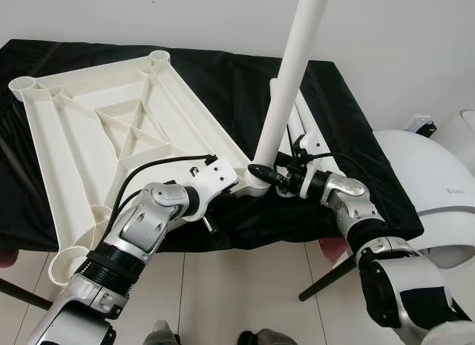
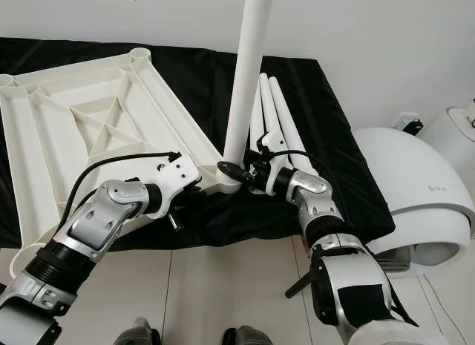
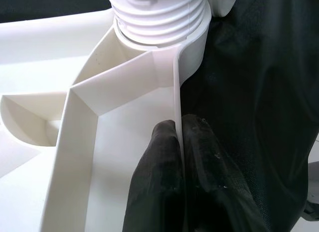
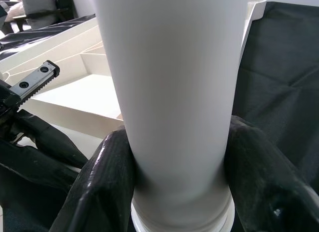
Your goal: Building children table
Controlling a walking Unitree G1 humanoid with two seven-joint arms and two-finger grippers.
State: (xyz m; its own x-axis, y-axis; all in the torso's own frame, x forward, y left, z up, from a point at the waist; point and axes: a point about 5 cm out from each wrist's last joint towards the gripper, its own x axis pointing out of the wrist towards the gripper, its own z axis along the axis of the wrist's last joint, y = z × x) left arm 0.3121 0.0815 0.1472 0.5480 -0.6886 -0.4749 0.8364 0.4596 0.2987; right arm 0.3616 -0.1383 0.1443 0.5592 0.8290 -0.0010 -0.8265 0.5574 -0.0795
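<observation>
Right gripper [image 4: 174, 177] clamps upright leg [image 1: 293, 78]; left gripper [image 3: 178, 157] pinches tabletop [image 1: 111, 130] rim

Left arm: I am reaching it forward and inward from the lower left, elbow bent, wrist angled toward the centre. My left gripper [image 1: 241, 183] is clamping the thin edge wall of the white tabletop [image 1: 111, 130] near its corner socket; in the left wrist view one black finger [image 3: 154, 177] is lying on each side of that wall, pressed tight.

Right arm: I am bringing it in from the lower right, forearm rising, wrist turned inward toward the left gripper. My right gripper [image 1: 261, 172] is closing around the base of the upright white leg [image 1: 293, 70]; both fingers [image 4: 107, 187] are touching its sides just above the threaded end.
</observation>
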